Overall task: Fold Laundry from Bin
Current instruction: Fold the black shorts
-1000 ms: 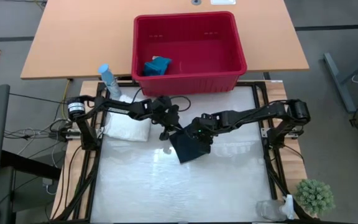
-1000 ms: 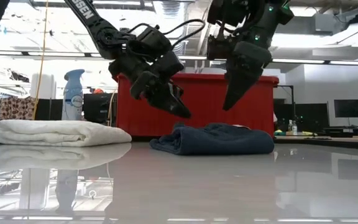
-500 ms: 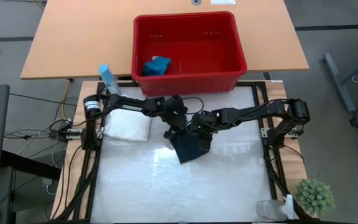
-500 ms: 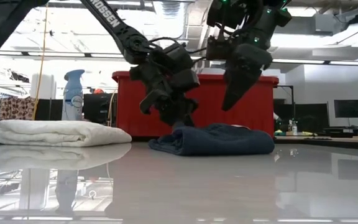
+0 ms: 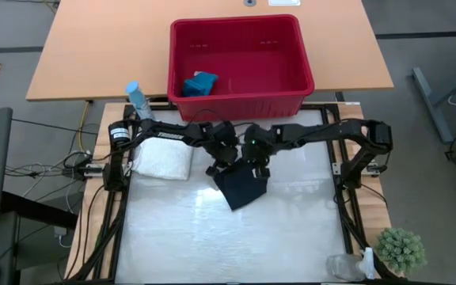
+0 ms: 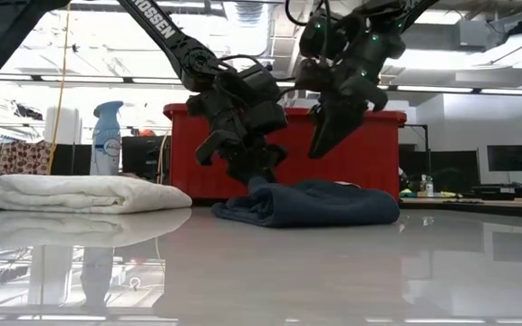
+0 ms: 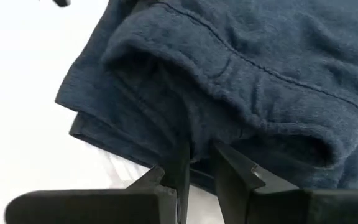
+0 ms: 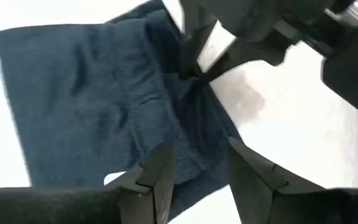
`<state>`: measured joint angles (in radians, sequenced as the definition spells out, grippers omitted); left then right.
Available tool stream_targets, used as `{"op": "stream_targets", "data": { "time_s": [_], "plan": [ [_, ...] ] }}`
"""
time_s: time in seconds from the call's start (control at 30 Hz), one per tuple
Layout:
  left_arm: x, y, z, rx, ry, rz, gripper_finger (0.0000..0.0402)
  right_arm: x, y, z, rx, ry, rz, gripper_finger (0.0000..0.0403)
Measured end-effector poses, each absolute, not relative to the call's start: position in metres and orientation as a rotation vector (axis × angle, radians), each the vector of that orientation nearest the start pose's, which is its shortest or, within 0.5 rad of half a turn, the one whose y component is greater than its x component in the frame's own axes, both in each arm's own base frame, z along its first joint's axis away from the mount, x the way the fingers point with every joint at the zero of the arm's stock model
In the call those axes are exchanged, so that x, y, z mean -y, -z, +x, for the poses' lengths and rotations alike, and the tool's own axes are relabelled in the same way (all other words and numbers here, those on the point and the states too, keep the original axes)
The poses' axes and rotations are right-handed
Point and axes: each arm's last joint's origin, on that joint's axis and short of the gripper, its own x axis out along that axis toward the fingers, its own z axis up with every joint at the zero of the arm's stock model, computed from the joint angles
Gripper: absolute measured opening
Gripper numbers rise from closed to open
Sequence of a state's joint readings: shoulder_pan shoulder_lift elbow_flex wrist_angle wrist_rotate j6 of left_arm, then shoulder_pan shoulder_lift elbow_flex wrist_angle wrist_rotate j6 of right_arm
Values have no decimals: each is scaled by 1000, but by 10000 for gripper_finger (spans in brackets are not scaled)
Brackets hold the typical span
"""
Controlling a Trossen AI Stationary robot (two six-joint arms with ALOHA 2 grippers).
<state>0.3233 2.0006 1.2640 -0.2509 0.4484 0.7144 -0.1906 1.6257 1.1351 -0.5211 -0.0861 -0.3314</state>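
Before you is a glossy white table [image 5: 283,229]. On it a folded navy cloth [image 5: 242,188] lies directly under both sets of jaws. A folded white cloth [image 5: 163,161] rests well off to the left jaws' outer side. Beyond the jaws, a red bin [image 5: 240,63] sits on a wooden tabletop [image 5: 101,47].

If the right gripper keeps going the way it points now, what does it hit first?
Most likely the dark navy cloth. The right gripper, fingers apart, hangs above the cloth's edge, aimed down at it. The left gripper is at that same edge, so depth there is uncertain.
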Motion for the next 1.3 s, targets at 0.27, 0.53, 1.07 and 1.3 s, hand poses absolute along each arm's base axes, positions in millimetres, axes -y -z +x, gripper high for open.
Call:
{"op": "stream_targets", "data": {
  "time_s": [0.27,0.53,1.07,1.3],
  "plan": [
    [-116,-145,387,-818,421,277,55,69,-219,326,-971,-195,-223,181],
    [-115,-145,387,-815,426,261,55,68,-191,339,-1013,-257,-234,175],
    [-115,-145,387,-820,404,213,55,66,-185,335,-1091,-309,-255,53],
    [-114,-153,383,-844,385,154,55,66,-184,333,-1114,-314,-248,22]
  ]
}}
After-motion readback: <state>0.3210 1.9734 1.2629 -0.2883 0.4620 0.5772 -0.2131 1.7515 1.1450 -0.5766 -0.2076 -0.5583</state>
